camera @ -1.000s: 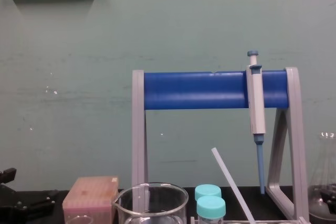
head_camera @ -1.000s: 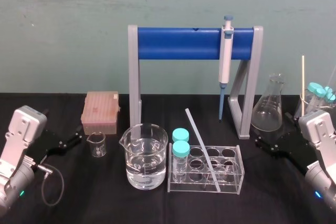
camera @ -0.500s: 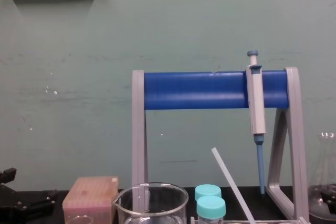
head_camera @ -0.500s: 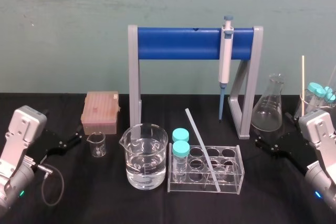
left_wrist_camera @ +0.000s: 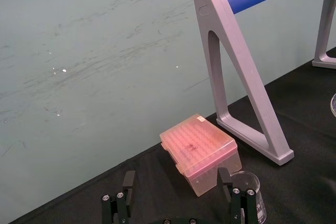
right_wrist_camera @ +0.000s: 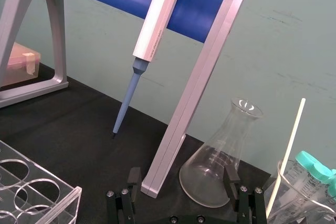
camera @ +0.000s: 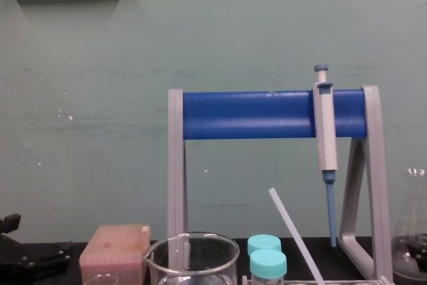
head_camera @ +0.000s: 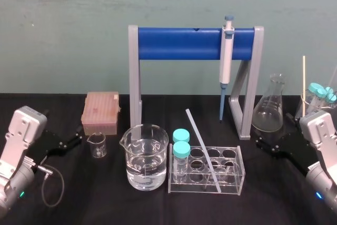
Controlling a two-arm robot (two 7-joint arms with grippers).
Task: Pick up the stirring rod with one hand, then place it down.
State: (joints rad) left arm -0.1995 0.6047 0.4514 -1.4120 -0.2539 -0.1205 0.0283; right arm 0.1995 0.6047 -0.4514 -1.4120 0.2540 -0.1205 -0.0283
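Stirring rod [head_camera: 202, 151] was found ungrasped, leaned in the clear rack [head_camera: 239, 169] left of the right hand [head_camera: 261, 144], which was spread and empty like the parked left hand [head_camera: 78, 136], so lifting and placing were judged undone.

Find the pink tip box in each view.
Head view: tip box on the table, left of the stand.
Chest view: tip box at the bottom edge, left of the stand's leg.
Left wrist view: tip box beside the stand's foot.
Right wrist view: tip box seen through the stand's far leg.
Shared landmark: the blue-barred stand.
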